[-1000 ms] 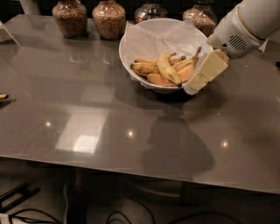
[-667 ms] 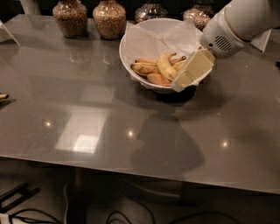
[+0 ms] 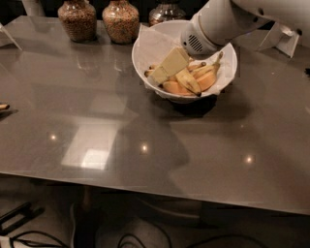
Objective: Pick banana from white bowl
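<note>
gripper (image 3: 162,71): over white bowl (image 3: 228,53), at its 9 o'clock side; open or closed, cannot tell
banana (image 3: 188,80): bowl's 6 o'clock part, below the gripper, contact with it unclear
do well: probably shift toward 3 o'clock, take banana mid-body, avoid paper lining (image 3: 150,44)

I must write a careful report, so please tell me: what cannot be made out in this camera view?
- Gripper, over the white bowl's left side: hides the fruit beneath; contact with the banana unclear.
- Third jar: cut by the top edge.
- Small object, left edge: cut off, unidentifiable.
</note>
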You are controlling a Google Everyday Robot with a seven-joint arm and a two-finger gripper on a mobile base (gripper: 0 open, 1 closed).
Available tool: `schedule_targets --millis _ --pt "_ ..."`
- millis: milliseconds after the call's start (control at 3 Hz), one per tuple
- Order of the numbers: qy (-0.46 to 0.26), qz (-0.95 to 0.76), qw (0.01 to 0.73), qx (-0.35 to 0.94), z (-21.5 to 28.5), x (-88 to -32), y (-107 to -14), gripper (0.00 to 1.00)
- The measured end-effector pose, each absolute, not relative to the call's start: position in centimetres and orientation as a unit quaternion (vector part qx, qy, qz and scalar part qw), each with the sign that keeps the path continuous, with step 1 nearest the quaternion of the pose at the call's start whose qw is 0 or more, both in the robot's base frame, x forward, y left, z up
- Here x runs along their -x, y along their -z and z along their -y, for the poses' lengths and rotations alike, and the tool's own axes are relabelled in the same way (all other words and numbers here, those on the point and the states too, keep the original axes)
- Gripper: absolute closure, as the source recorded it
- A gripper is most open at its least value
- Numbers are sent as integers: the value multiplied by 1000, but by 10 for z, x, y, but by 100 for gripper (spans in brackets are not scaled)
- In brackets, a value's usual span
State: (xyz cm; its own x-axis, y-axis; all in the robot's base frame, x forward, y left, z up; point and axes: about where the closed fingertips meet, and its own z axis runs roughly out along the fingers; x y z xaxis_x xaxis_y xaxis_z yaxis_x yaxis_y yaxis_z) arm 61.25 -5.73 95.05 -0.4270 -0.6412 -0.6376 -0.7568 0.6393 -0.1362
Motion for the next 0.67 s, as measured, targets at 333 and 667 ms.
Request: schedule_targets --millis 333,667 --pt "-78 -862 340 368 58 -628 -941 18" --pt "-61 -884 335 319 70 -638 -928 32"
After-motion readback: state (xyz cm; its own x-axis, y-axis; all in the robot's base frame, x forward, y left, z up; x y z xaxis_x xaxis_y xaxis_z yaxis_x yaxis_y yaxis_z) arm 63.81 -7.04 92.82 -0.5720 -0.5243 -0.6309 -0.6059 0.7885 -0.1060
